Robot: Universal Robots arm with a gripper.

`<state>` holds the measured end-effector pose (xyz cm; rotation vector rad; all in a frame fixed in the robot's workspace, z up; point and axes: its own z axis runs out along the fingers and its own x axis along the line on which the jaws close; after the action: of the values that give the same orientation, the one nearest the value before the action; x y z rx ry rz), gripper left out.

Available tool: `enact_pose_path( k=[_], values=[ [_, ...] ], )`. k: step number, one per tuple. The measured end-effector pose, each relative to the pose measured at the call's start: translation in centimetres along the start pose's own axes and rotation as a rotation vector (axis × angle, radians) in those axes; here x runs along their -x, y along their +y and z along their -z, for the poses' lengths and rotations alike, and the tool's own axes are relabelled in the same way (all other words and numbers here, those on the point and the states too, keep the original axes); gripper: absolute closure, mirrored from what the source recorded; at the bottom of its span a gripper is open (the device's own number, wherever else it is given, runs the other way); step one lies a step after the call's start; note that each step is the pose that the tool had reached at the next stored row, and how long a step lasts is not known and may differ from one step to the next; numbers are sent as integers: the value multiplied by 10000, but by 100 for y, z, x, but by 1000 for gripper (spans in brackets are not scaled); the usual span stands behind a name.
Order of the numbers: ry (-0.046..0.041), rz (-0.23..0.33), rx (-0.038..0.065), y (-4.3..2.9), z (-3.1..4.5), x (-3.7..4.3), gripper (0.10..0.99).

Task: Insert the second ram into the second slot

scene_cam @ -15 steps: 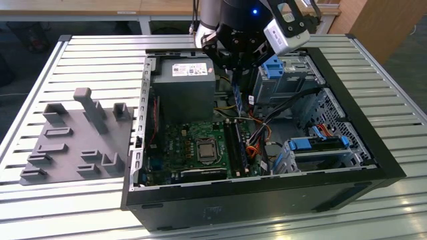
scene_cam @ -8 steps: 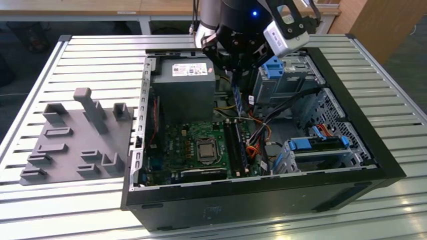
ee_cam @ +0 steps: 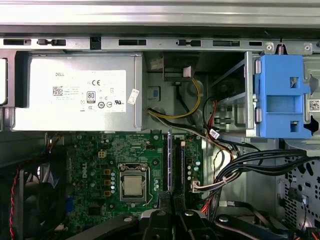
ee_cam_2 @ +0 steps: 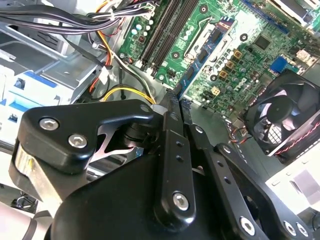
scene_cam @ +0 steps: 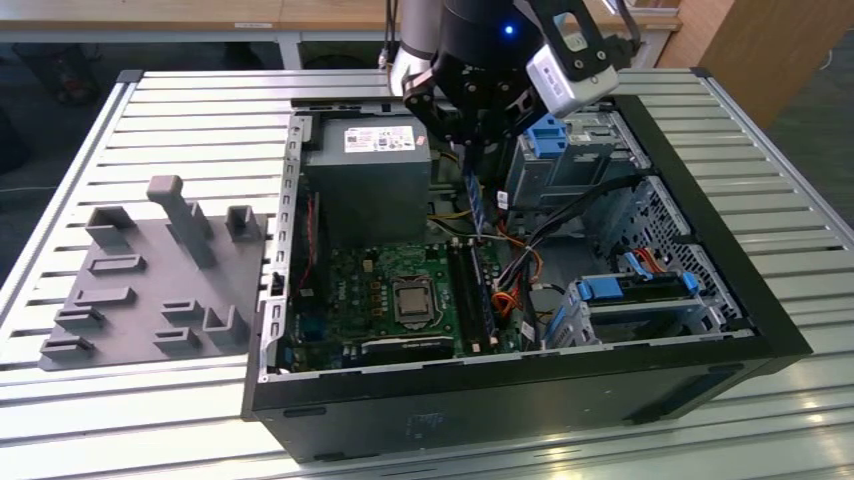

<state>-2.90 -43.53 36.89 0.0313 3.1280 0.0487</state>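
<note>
The gripper (ee_cam_2: 172, 102) has its jaws pinched on the second ram (ee_cam_2: 200, 57). In the second wrist view the stick's blue edge runs out from the fingertips towards the motherboard (ee_cam_2: 235, 55). The exterior view gives the height: the second ram (scene_cam: 471, 190) hangs upright under the jaws, apart from the memory slots (scene_cam: 474, 290) in the open case (scene_cam: 534, 385). In the first wrist view the slots lie straight ahead of the jaws, with the processor socket (ee_cam: 132, 185) beside them and the power supply (ee_cam: 75, 92) beyond. The second wrist view adds a fan (ee_cam_2: 282, 120). The exterior view adds a grey fixture tray (scene_cam: 147, 280) well outside the case.
</note>
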Motion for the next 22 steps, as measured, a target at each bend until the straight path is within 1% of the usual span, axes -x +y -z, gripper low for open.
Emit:
enact_pose_path(
  k=[4, 6, 22],
  values=[
    [0, 0, -1, 0, -11, 0, 953],
    [0, 0, 0, -4, -52, -1, 953],
    [0, 0, 1, -16, -82, -1, 953]
  ],
)
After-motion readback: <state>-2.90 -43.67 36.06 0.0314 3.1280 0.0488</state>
